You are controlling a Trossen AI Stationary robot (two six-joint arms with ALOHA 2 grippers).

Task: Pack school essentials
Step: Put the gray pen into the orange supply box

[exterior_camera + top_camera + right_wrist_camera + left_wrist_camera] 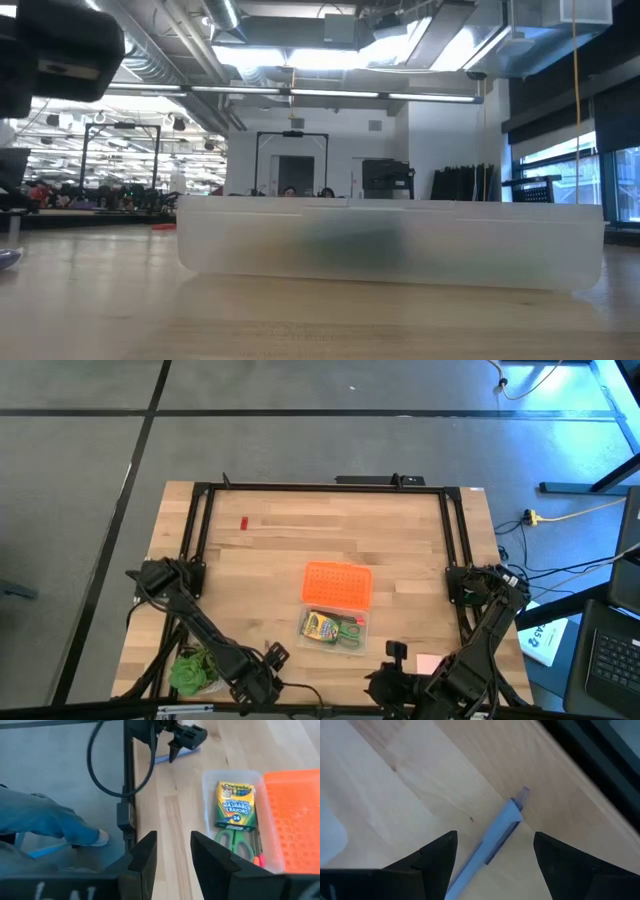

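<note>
Two arms sit low at the near edge of the wooden table. Left gripper hangs over the greyish-purple pen, which lies flat on the wood at the near edge; the fingers stand apart on either side of the pen and do not touch it. From the right wrist camera the same pen shows as a pale strip just under the left gripper.

Right gripper is at the near edge too, right of centre, with its fingers a narrow gap apart and nothing between them. It points across the table toward the clear plastic case.

Case contents: yellow-green crayon box lying flat, green-handled scissors beside it toward the right arm, two thin pencils along the wall nearest the orange lid. The lid lies flat on the table, touching the case's far side.

Pink square note pad lies near the right arm, partly hidden by it. Tiny red eraser sits alone toward the far left, well apart from everything else. Small green potted plant stands at the near left corner beside the left arm.

Level camera: the frosted case wall across the view.
</note>
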